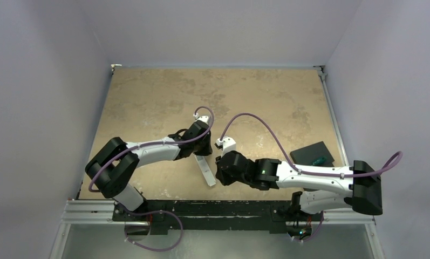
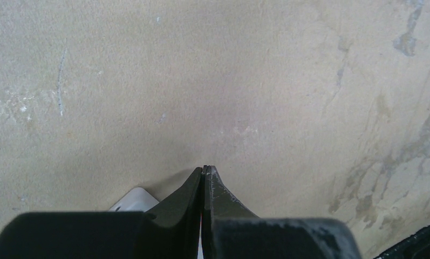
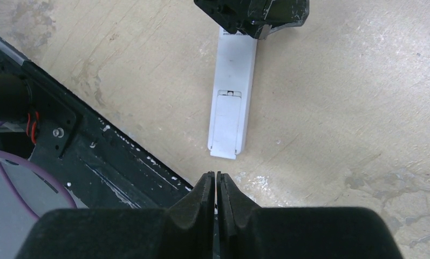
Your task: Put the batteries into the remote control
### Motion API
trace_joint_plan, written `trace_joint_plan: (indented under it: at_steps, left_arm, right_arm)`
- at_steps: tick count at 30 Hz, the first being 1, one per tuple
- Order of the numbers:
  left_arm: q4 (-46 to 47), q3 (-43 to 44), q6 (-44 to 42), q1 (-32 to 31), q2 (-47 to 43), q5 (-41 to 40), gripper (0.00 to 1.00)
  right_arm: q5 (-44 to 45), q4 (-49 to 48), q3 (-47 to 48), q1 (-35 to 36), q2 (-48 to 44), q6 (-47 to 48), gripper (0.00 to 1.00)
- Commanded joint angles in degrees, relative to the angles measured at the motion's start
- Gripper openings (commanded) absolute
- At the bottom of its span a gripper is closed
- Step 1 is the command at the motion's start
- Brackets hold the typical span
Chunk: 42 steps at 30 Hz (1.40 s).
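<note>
The remote control (image 3: 231, 91) lies white back up on the table near the front edge, with the battery cover (image 3: 226, 121) closed over its recess. It also shows in the top view (image 1: 205, 170), and one white corner shows in the left wrist view (image 2: 134, 199). My left gripper (image 1: 200, 152) is shut, its tips (image 2: 204, 170) down at the remote's far end, as the right wrist view (image 3: 253, 16) shows. My right gripper (image 3: 216, 175) is shut and empty, just short of the remote's near end (image 1: 219, 177). The green batteries are in view.
A black flat square pad (image 1: 312, 154) lies at the right with the green batteries (image 1: 319, 160) on it. The black metal base rail (image 3: 94, 156) runs along the table's front edge, close to the remote's near end.
</note>
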State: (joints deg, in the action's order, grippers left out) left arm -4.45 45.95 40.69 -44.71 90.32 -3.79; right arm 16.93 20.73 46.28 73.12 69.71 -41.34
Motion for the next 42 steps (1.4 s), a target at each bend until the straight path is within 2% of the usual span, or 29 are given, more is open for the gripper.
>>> trace_joint_plan:
  at_steps: [1, 18, 32, 42]
  left_arm:
    - [-1.3, 2.3, -2.3, 0.4, 1.2, -3.3, 0.0]
    - [-3.4, -1.9, -3.1, 0.4, -0.6, -8.7, 0.0]
    - [-5.3, -5.9, -2.8, 0.4, -5.0, -8.6, 0.0]
    - [-6.4, -9.4, -2.0, 0.4, -10.0, -8.5, 0.0]
  right_arm:
    - [-0.4, -1.8, -0.5, 0.1, -0.6, 0.3, 0.13]
    - [0.6, -1.2, -0.6, 0.1, -0.7, -1.1, 0.15]
    - [2.3, 0.5, -0.8, 0.1, 0.6, -3.1, 0.17]
    - [4.5, 1.9, -0.4, 0.1, 2.3, -4.6, 0.25]
